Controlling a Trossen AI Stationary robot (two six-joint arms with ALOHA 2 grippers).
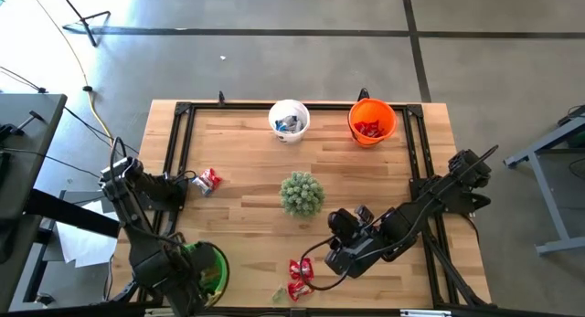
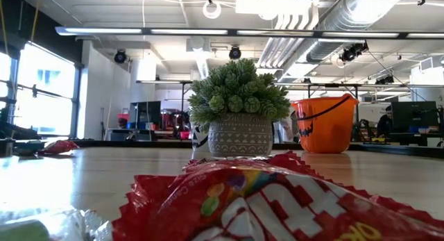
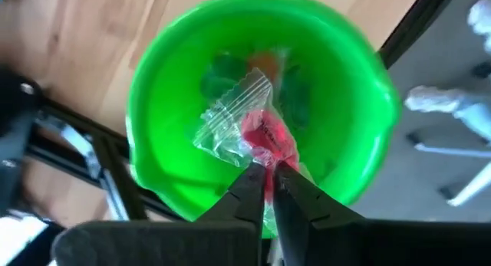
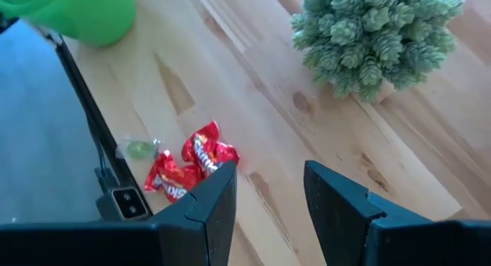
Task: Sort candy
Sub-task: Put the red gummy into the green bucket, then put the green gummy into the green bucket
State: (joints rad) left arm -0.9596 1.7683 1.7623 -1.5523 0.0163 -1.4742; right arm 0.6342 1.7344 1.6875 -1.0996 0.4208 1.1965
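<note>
Red candy packets [image 2: 277,203] fill the near foreground of the low view, lying on the wooden worktop [image 1: 247,162] close to its near edge; from above they show as two red packets [image 1: 299,276] with a small green piece [image 4: 140,149] just beside them. Behind them stands the green spiky plant [image 1: 301,193] in its pot, mid-worktop. Another red packet [image 1: 209,180] lies well apart toward the left side.

At the near left corner, the left pincer [image 3: 270,182] hangs over the green bucket [image 3: 161,90], its fingers pinched on a clear-and-red wrapped candy [image 3: 249,128]; more pieces lie in the bucket below. The right pincer [image 4: 268,191] hovers open and empty, near the two red packets.

On the far edge sit a white bucket [image 1: 289,119] holding light wrappers and an orange bucket [image 1: 371,121] holding red packets.
</note>
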